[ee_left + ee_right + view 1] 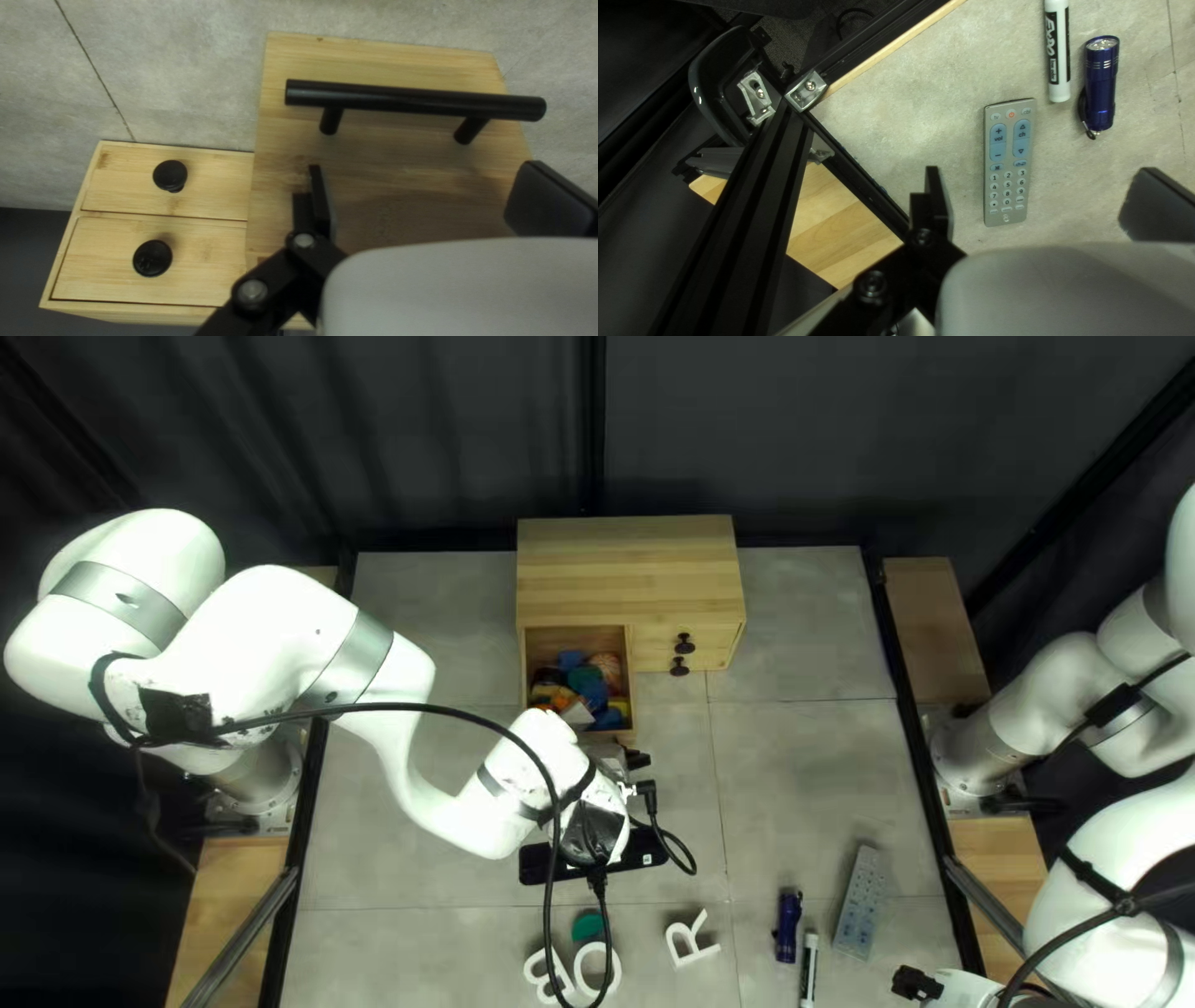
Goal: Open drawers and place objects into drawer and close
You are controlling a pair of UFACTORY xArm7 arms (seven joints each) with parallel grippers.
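Grey tabletop (797,772) lies under the open drawer (573,639), its jumbled contents (585,682) unclear, left jaws and right jaws released.

Soft, even light brightens the worktop (797,772); beyond the left claw (620,762), the curtain (423,436) is dim. A blurry-edged shadow dulls the drawer front (398,205) between that claw's fingers, the small drawers (208,196) beside it brighter.

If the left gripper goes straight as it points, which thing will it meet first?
Probably the black bar handle, standing out from the open drawer's wooden front. Depth is unclear, so the left gripper, with its fingers apart, may meet that front first.
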